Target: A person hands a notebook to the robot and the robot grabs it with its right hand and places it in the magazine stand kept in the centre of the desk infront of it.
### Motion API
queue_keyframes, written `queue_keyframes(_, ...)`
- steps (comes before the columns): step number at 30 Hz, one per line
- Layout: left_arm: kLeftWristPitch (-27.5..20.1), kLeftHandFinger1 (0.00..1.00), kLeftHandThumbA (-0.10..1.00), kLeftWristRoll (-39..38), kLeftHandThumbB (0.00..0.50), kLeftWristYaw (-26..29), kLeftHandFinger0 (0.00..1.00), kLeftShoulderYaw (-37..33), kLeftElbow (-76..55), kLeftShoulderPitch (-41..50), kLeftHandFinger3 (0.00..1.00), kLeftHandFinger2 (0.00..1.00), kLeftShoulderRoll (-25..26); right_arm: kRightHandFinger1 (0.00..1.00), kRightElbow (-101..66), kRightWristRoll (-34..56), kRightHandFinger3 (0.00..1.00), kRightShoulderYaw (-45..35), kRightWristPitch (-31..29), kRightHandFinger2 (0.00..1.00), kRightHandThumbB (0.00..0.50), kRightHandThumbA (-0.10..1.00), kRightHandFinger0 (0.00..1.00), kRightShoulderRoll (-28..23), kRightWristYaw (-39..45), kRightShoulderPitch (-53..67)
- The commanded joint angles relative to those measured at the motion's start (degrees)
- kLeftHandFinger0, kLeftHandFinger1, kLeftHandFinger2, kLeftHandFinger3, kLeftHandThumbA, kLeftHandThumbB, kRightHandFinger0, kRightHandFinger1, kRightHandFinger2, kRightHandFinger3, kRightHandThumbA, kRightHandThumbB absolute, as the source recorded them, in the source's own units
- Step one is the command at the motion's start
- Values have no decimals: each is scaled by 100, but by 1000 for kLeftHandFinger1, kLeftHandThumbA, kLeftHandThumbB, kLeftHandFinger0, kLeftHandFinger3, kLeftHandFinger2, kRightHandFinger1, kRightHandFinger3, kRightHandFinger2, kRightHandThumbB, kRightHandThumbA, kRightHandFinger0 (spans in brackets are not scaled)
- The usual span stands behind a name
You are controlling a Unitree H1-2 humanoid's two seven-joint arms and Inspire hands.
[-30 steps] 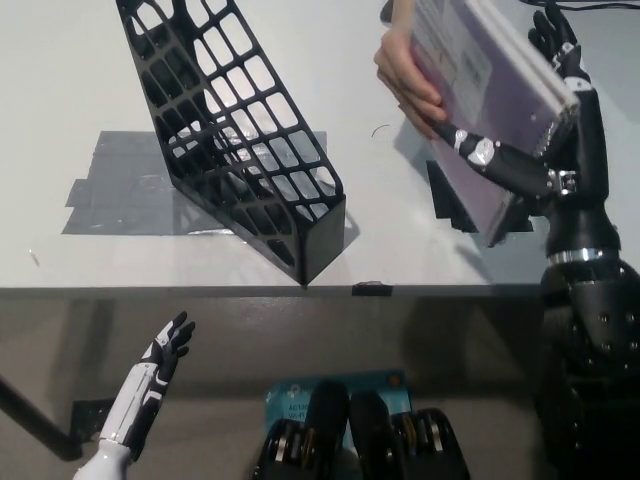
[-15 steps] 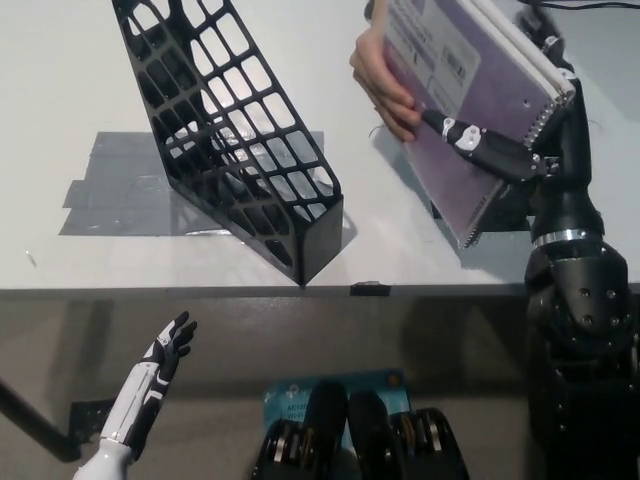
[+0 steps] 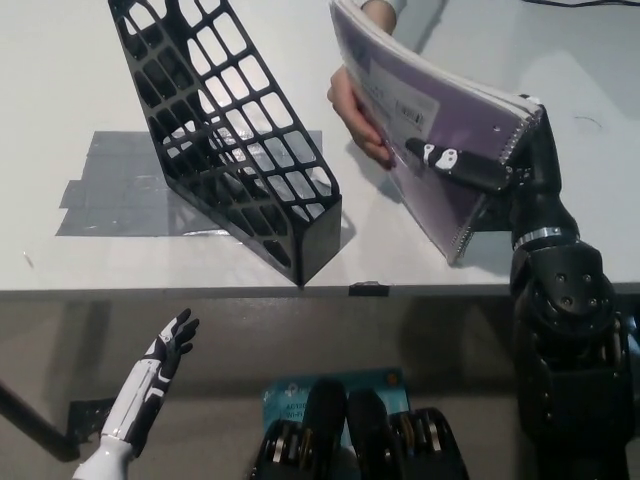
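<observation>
Left hand (image 3: 165,352) rests low at lower left, below desk (image 3: 60,60) edge, fingers apart, holding nothing. Black mesh magazine stand (image 3: 232,140) on grey tape patch (image 3: 110,185), desk centre. Person's hand (image 3: 357,112) grips notebook (image 3: 430,130) at its left edge. Right hand (image 3: 480,172) clasps tilted spiral notebook above desk, right of stand.

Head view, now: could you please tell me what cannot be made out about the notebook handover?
- Right hand: the notebook hides most of its fingers; one shows on the cover.
- Notebook: its label print is too small to read.
- Person's hand: the notebook covers much of it, and the top edge cuts off the sleeve.
- Magazine stand: its top is cut off by the frame's edge.
- Left hand rests low, below the desk edge.
</observation>
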Motion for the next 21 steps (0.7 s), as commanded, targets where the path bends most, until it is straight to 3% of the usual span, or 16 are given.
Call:
queue_keyframes(1, -213, 1000, 1000, -41, 500, -67, 1000, 27, -69, -70, 1000, 1000, 109, 0, -231, 292, 117, -66, 93, 55, 0, 984, 0, 106, 79, -228)
queue_keyframes(2, -213, 1000, 1000, -40, 500, -70, 1000, 34, -65, -86, 1000, 1000, 117, 0, -245, 333, 79, -102, 103, 1, 0, 975, 0, 133, 59, -240)
queue_keyframes(6, -213, 1000, 1000, -57, 500, -94, 1000, 39, -66, -93, 1000, 1000, 121, 0, -411, 696, 1, -295, 103, 0, 0, 942, 0, 246, 124, -229)
queue_keyframes(8, -213, 1000, 1000, -55, 500, -95, 1000, 39, -58, -96, 1000, 1000, 120, 0, -502, 919, 0, -392, 140, 0, 0, 928, 0, 279, 208, -240)
queue_keyframes(10, -210, 1000, 1000, -33, 500, -101, 1000, 40, -47, -102, 1000, 1000, 125, 0, -771, 1276, 0, -592, 249, 0, 0, 842, 0, 392, 230, -292)
queue_keyframes(15, -190, 1000, 1000, -30, 500, -103, 1000, 56, -56, -97, 1000, 1000, 138, 0, -1310, 1740, 0, -769, 282, 0, 1, 895, 0, 442, 293, -438)
queue_keyframes(21, -212, 1000, 1000, -64, 500, -120, 1000, 52, -44, -69, 1000, 1000, 129, 0, -1784, 2423, 0, -896, 304, 0, 0, 827, 0, 432, 3, -614)
